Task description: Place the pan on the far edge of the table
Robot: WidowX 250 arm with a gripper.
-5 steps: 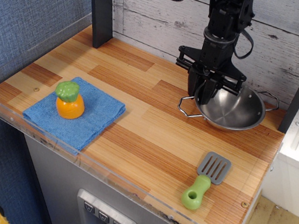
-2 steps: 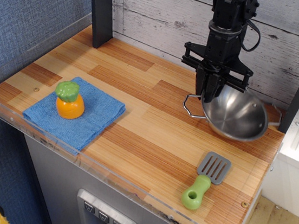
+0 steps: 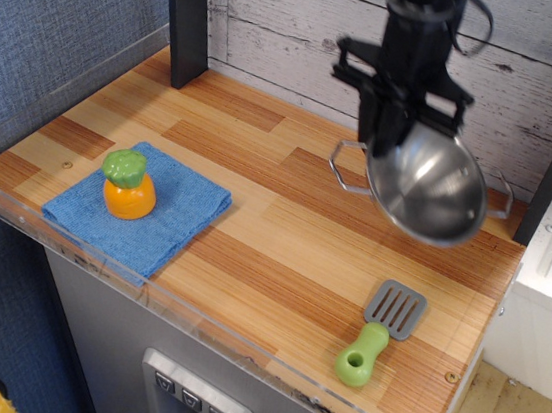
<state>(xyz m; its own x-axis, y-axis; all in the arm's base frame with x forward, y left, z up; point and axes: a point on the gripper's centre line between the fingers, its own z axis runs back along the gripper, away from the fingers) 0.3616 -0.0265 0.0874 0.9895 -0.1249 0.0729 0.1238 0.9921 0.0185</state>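
The shiny steel pan (image 3: 431,190) hangs tilted in the air above the right rear part of the wooden table (image 3: 252,234), its open side facing the camera. One wire loop handle (image 3: 347,165) sticks out on its left, the other on its right. My black gripper (image 3: 390,140) comes down from above and is shut on the pan's left rim, holding it off the table.
A blue cloth (image 3: 169,216) at the front left carries an orange toy with a green top (image 3: 127,186). A grey spatula with a green handle (image 3: 379,332) lies at the front right. A dark post (image 3: 189,14) stands at the back left. White plank wall behind.
The pan went from resting on the table to lifted and tilted. My gripper rose with it and shifted slightly toward the left.
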